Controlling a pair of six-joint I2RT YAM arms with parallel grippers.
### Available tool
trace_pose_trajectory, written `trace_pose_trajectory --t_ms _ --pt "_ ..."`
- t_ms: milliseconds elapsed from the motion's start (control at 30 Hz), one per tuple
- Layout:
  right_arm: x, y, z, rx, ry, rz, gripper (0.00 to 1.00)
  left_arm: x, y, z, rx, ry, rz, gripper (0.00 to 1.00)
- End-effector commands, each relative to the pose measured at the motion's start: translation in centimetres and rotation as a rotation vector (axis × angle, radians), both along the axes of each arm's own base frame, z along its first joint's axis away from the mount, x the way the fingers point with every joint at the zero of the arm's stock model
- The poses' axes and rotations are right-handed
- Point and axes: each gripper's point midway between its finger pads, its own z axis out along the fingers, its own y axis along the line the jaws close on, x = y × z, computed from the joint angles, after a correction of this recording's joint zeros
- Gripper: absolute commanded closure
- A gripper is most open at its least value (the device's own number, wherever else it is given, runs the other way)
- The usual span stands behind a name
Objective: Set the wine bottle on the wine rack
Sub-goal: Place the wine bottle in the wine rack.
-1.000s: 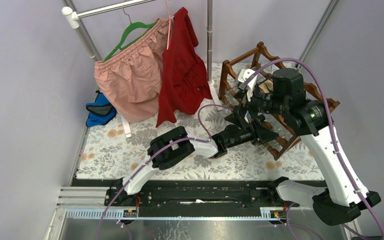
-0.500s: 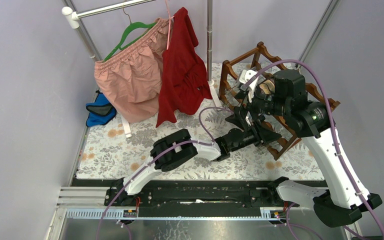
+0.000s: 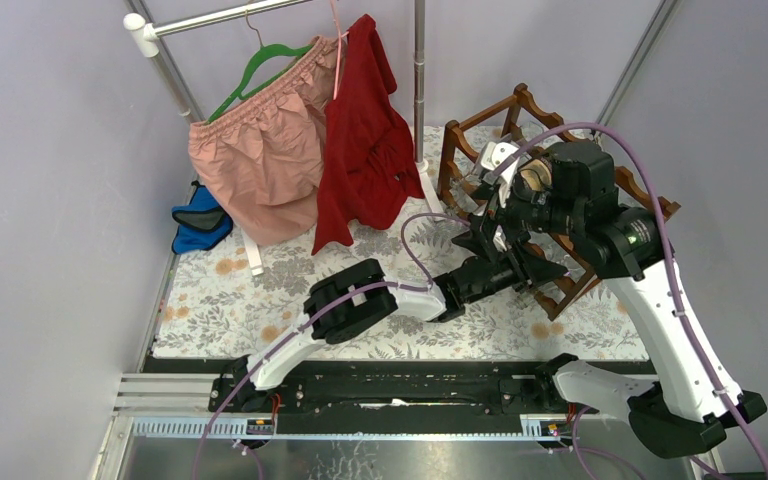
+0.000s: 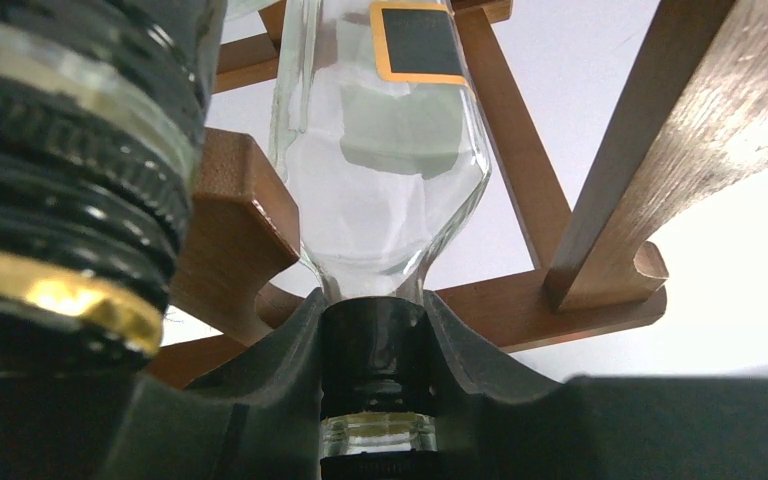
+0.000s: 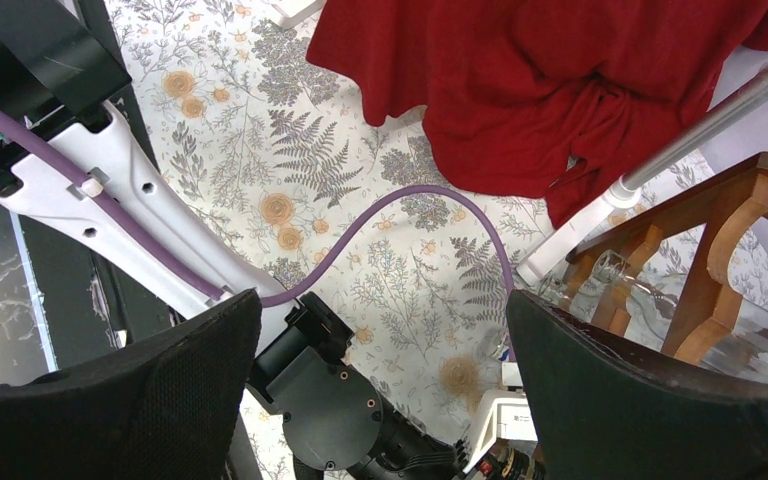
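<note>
Left tool [image 4: 373, 345] grips the bottle [image 4: 385, 190] by its neck, between rack [image 4: 725, 110] rails; right tool [image 5: 380, 390] hangs wide, empty. Seating and release seemingly remain.

The top view looks down from high above and behind the arm bases, wide enough to take in the whole table [image 3: 220, 290], with the wine rack [image 3: 450, 160] at its far right. The left wrist view sits low and very close to the rack [image 4: 740, 90], looking up through its rails past a clear bottle [image 4: 390, 180]. The right wrist view hangs above the rack's left side, facing down onto the table. All three share the rack; the top and right wrist views also share the left arm [image 3: 410, 295].
</note>
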Motion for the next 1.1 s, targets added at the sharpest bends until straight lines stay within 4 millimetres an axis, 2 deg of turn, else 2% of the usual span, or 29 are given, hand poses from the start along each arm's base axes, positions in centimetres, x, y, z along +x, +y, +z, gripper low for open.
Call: trace_pose_trajectory --t_ms 0,367,800,1067 --pt "-0.2 -0.2 1.8 0.036 -0.071 0.002 0.0 -0.9 0.8 10.9 -0.256 -0.174 0.016 1.0" --pt "-0.5 -0.3 2.0 0.04 -0.08 0.002 0.0 -0.4 -0.1 11.0 -0.092 -0.215 0.062 1.0" --pt "-0.8 -0.5 1.9 0.04 -0.085 0.001 0.0 0.1 -1.4 10.1 0.133 -0.325 0.088 0.99" --pt "-0.9 -0.7 1.9 0.039 -0.091 -0.004 0.0 0.4 -1.7 9.1 0.238 -0.386 0.106 0.95"
